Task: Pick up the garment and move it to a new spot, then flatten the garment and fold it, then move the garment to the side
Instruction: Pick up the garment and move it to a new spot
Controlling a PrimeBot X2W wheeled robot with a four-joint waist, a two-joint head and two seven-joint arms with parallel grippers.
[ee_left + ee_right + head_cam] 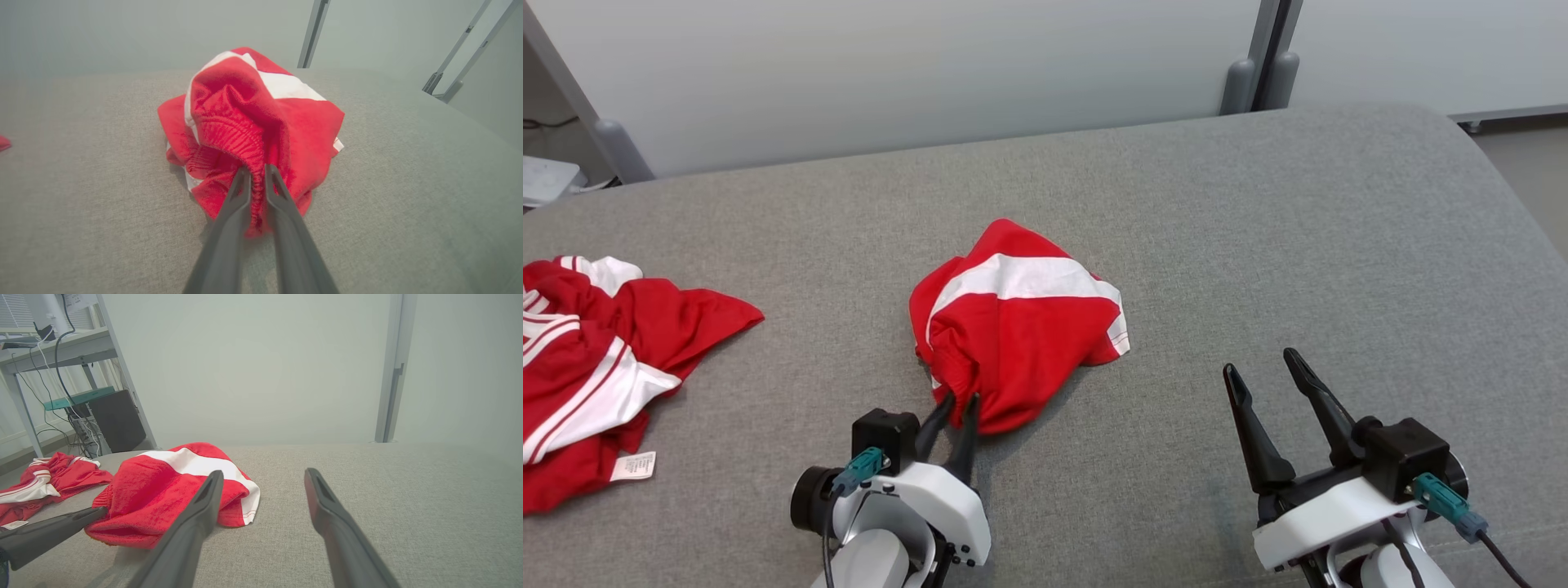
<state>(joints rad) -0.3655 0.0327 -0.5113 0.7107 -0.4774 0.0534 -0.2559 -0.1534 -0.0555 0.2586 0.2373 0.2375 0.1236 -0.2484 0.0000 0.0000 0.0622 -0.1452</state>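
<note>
The garment [1021, 327], red shorts with a white stripe, lies bunched in a heap on the grey padded table [1298, 245]. My left gripper [960, 398] is at the heap's near edge. In the left wrist view its fingers [255, 168] are pinched on the gathered red waistband of the garment [253, 110]. Off to the right of the heap, my right gripper [1260, 363] stands open over bare table and touches nothing. In the right wrist view it [263, 473] has the garment [163, 490] to its left.
A second red and white garment [596, 359] lies crumpled at the table's left edge, with a white label showing. A pale wall with grey posts [1262, 73] runs behind the table. A desk with cables and a dark box [114, 420] stands beyond the left end.
</note>
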